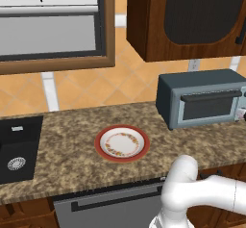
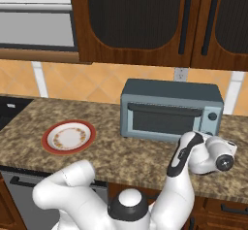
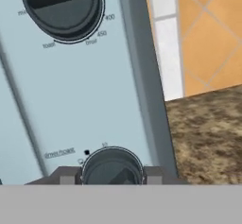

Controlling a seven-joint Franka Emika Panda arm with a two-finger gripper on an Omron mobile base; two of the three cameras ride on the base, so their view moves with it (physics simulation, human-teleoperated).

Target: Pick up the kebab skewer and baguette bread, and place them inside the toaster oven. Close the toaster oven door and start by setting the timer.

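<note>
The blue-grey toaster oven point(image 1: 202, 102) point(image 2: 169, 107) stands on the granite counter against the tiled wall. Its toaster oven door point(image 1: 209, 106) point(image 2: 164, 120) is up and closed, and nothing shows through the dark glass. In the hand view my gripper point(image 3: 111, 176) is right at the control panel, its fingertips point(image 3: 66, 176) pressed on either side of the lower timer knob point(image 3: 112, 166). A larger temperature dial point(image 3: 61, 5) sits above it. My wrist point(image 2: 218, 156) hangs in front of the oven's right end. The kebab skewer and baguette bread are out of view.
A red-rimmed plate point(image 1: 98, 145) point(image 2: 46, 139) lies bare on the counter left of the oven. A dark sink point(image 1: 17, 150) is at the far left. Wooden cabinets point(image 2: 145, 20) hang low over the oven. Counter shows right of the oven point(image 3: 208, 133).
</note>
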